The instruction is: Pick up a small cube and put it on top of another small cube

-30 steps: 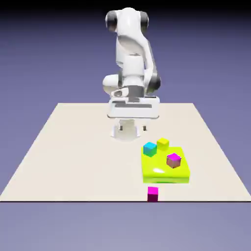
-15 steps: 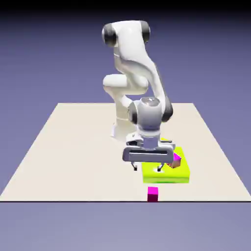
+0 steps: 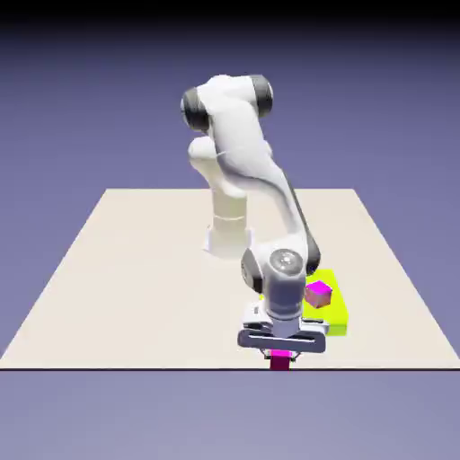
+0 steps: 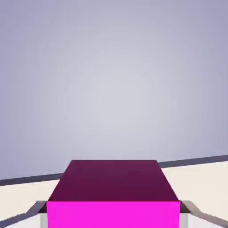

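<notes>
My fingers (image 4: 114, 208) grip the magenta cube (image 4: 113, 216) at the worktop's (image 3: 135, 305) near edge, one on its left, one on its right.

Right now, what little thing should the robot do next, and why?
Probably lift straight up: the gripper is closed on the magenta cube at the table's near edge, and the magenta-topped cube sits higher, on the yellow-green block.

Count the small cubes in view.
2: a magenta cube held in the gripper, and a magenta-topped cube on the lime block. The arm may hide others.
</notes>
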You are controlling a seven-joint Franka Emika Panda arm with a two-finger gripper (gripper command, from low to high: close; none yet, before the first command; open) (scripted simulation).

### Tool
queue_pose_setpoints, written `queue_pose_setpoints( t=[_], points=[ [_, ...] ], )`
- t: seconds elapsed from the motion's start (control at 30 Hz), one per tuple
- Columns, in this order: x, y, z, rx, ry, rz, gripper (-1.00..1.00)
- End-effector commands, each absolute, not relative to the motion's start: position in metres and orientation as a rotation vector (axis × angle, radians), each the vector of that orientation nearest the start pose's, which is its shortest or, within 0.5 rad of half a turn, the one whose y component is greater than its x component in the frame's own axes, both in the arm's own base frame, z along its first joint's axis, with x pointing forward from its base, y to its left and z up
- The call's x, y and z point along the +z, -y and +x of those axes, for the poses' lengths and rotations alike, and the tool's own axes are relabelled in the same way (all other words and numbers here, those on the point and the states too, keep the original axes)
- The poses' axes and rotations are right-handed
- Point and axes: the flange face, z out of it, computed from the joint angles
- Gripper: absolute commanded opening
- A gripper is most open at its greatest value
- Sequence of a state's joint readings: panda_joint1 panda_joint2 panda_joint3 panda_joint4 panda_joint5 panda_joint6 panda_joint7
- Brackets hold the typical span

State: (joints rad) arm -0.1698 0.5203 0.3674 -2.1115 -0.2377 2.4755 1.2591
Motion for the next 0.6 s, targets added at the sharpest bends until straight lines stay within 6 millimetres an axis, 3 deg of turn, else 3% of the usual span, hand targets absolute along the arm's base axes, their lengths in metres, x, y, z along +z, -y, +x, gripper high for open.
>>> queue_pose_setpoints(
  t=[0.0, 0.3, 0.57],
  points=[
    [0.188, -0.115, 0.553, 0.175, -1.380, -2.860, -1.00],
    [0.254, -0.134, 0.476, 0.154, -1.202, -2.995, -1.00],
    [0.294, -0.136, 0.399, 0.149, -1.055, -3.058, -1.00]
  ],
)
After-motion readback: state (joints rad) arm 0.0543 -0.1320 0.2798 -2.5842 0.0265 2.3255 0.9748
